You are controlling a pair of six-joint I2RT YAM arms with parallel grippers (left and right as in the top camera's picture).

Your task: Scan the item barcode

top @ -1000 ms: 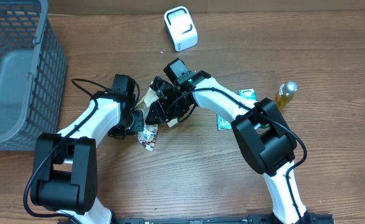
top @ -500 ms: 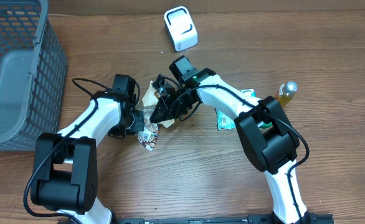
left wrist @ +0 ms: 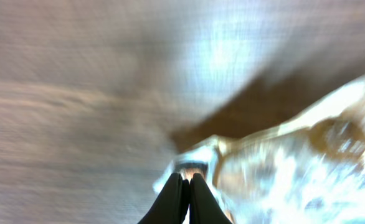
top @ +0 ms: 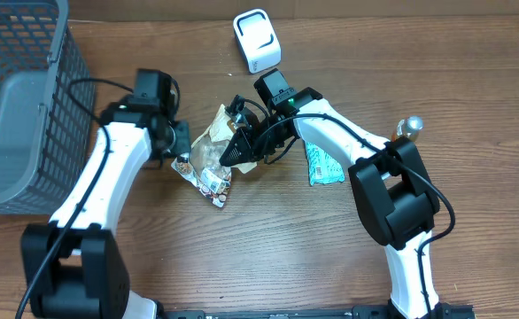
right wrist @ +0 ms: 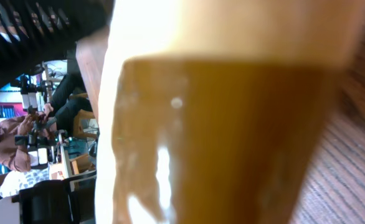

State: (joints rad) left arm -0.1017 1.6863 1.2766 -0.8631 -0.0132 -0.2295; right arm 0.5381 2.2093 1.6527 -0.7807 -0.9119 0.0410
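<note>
Status, scan job, both arms mine.

1. Left end effector (top: 180,152): closed. Wrist view blurred, but the tips meet on a crimped corner of the bag (top: 208,164). Judged a pinch grip on that corner.
2. Right end effector (top: 240,148): closed at the bag's opp. edge per overhead. Own fingers not visible in the wrist view, as the bag fills it at v. close range. Judged gripping the bag.
3. Bag pos.: stretched btwn my two end effectors, mid table (top: 242,257), lower end touching or just above the wood; cannot tell which. Crumpled, printed face up.
4. Scanner (top: 257,40): white unit at the far edge, well apart from the bag. Nothing presented to it.
5. Barcode: likely the white label low on the bag's face, per overhead.

Progress est.: pickup and two-handed hold done, roughly the first half. Left to do: confirm the code, flatten that panel, carry the bag to the scanner window, and hold steady for the read.

Other items, basket (top: 29,89), teal packet (top: 323,164), bottle (top: 407,133): untouched.
</note>
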